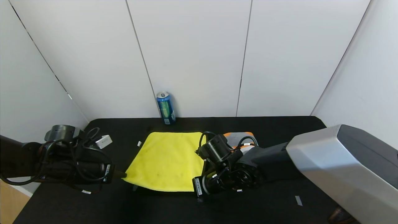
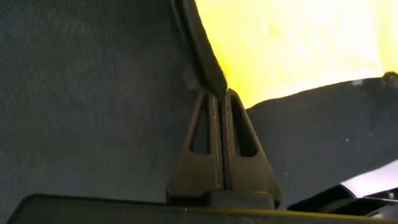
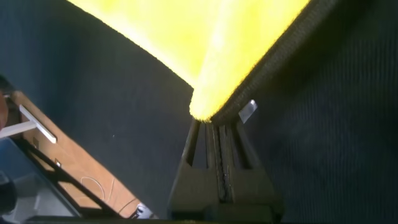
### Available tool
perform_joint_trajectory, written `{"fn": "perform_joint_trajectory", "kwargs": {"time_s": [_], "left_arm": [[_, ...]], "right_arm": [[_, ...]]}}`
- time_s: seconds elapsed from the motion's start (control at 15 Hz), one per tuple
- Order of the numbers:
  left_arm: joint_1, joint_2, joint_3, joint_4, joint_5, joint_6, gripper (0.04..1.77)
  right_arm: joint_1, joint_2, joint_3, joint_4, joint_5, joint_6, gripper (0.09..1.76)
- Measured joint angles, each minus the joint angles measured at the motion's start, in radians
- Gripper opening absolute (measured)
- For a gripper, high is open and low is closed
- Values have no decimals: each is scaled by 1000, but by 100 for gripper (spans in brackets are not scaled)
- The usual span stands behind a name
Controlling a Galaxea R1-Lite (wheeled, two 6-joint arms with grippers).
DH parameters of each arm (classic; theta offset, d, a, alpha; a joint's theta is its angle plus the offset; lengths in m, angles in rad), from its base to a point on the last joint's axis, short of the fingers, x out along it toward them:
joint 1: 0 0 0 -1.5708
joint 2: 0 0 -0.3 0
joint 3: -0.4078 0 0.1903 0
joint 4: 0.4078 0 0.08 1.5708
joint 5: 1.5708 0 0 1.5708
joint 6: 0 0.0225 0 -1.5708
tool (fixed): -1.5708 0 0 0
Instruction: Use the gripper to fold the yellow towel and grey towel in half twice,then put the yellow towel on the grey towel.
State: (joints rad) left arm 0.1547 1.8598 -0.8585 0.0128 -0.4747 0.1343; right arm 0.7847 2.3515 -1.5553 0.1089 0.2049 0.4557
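Now both near corners were held | left gripper [image 2: 221, 93] pinched yellow towel [image 1: 166, 160] | right gripper [image 3: 214, 121] pinched too | cloth looked soft, light, floppy; corners seemed best hold.

**Count of things on the table**

There are two towels: one yellow towel [image 1: 166, 160] and one grey towel [image 1: 239, 137], mostly hidden behind the right arm. One blue can [image 1: 165, 108] stands at the back wall. One small white box [image 1: 104, 141] is part of the left arm. Two grippers work: the left gripper [image 2: 222, 96] and the right gripper [image 3: 211, 124].
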Motion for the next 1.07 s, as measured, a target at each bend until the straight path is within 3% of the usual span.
{"fn": "perform_joint_trajectory", "kwargs": {"time_s": [0.67,1.07], "left_arm": [[46,-204,132,3,-1,9,10],[44,-220,101,0,-1,41,10]], "right_arm": [[54,-164,181,-2,0,2,11],[33,-156,118,-3,3,7,11]]}}
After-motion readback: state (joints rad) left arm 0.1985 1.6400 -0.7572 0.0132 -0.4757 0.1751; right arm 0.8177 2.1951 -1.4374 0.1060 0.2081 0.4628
